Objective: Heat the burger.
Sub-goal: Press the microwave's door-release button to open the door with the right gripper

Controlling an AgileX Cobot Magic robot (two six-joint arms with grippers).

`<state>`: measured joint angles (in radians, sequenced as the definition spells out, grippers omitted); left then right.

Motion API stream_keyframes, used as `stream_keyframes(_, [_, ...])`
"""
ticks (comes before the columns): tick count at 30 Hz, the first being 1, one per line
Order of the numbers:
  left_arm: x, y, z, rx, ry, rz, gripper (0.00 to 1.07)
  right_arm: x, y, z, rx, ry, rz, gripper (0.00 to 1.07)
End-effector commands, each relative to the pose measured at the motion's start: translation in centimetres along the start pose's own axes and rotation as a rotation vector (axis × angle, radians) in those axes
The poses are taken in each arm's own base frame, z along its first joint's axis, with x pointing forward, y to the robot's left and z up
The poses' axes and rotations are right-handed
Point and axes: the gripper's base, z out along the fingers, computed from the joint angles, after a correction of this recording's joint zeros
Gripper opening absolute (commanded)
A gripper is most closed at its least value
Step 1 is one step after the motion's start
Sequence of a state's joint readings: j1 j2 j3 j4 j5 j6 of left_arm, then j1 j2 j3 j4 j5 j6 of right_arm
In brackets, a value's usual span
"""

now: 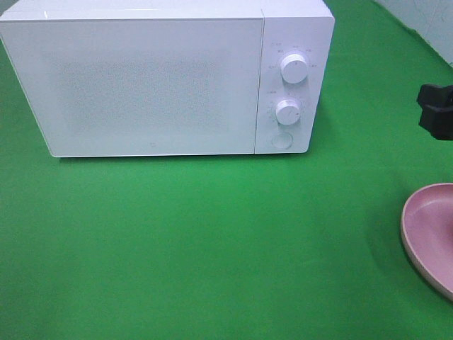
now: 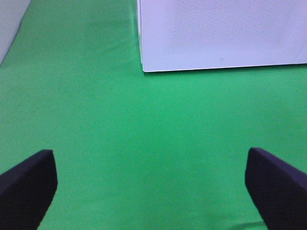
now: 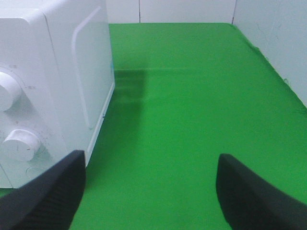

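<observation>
Both left gripper and right gripper gape wide, empty.

Flat table surface covered in bright green cloth. The cloth lies smooth over the middle, with a slight ripple along its far right border in the right wrist view. Two items sit directly on it. A white box-shaped microwave oven sits back left with its door shut, its front facing the high camera and its base flat on the cloth, a thin shadow under the front edge. The control panel on its right side has two round white dials stacked, with a round white button below them. A round pink plate with raised rim sits front right, cut off by the frame edge, well apart from the microwave.
</observation>
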<state>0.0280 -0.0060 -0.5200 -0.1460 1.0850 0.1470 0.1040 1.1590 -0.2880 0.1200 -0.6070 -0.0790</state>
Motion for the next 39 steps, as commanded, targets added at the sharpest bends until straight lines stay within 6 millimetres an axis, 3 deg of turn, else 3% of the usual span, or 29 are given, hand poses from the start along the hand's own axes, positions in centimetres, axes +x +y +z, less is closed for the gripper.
stream_keyframes(1, [0.1, 0.0, -0.1, -0.002, -0.025, -0.004, 1.0, -0.1, -0.3, 0.0, 0.026, -0.034, 0.01, 0.73])
stream_keyframes(12, [0.1, 0.0, -0.1, -0.002, -0.025, -0.004, 1.0, 0.2, -0.2, -0.2, 0.038, -0.039, 0.044, 0.73])
stream_keyframes(24, [0.1, 0.0, -0.1, -0.002, -0.025, -0.004, 1.0, 1.5, 3.6, 0.7, -0.037, -0.027, -0.059, 0.73])
stream_keyframes(39, [0.1, 0.0, -0.1, -0.002, -0.025, -0.004, 1.0, 4.2, 7.7, 1.0, 0.035, -0.062, -0.06, 0.73])
